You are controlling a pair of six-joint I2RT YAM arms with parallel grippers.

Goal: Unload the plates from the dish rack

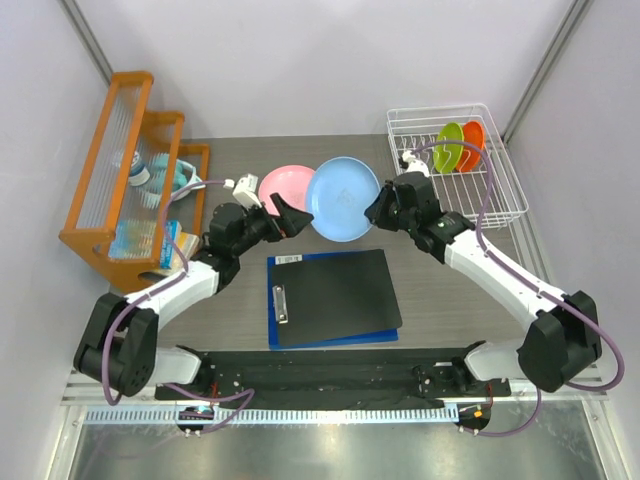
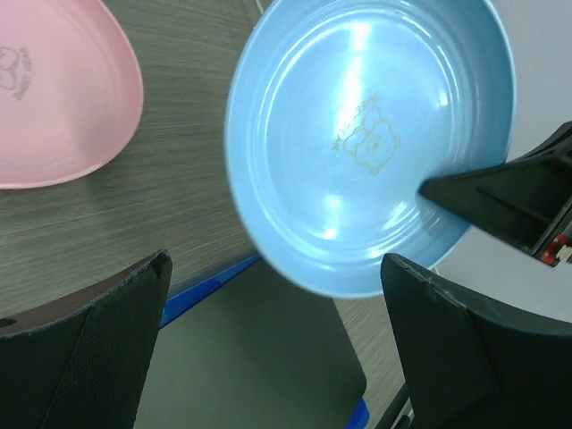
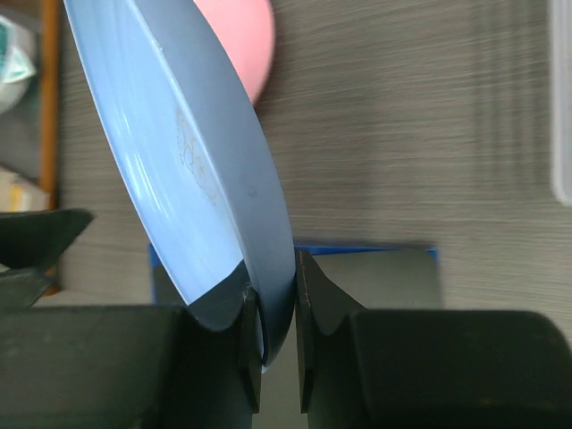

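My right gripper is shut on the rim of the light blue plate and holds it tilted above the table, over the far edge of the clipboard. My left gripper is open and empty, just left of the blue plate. The pink plate lies flat on the table behind it. The lime green plate and orange plate stand upright in the white wire dish rack at the back right.
A black clipboard on a blue one lies in the middle front. An orange stepped shelf rack with a teal cup and packets stands at the left. Walls close both sides.
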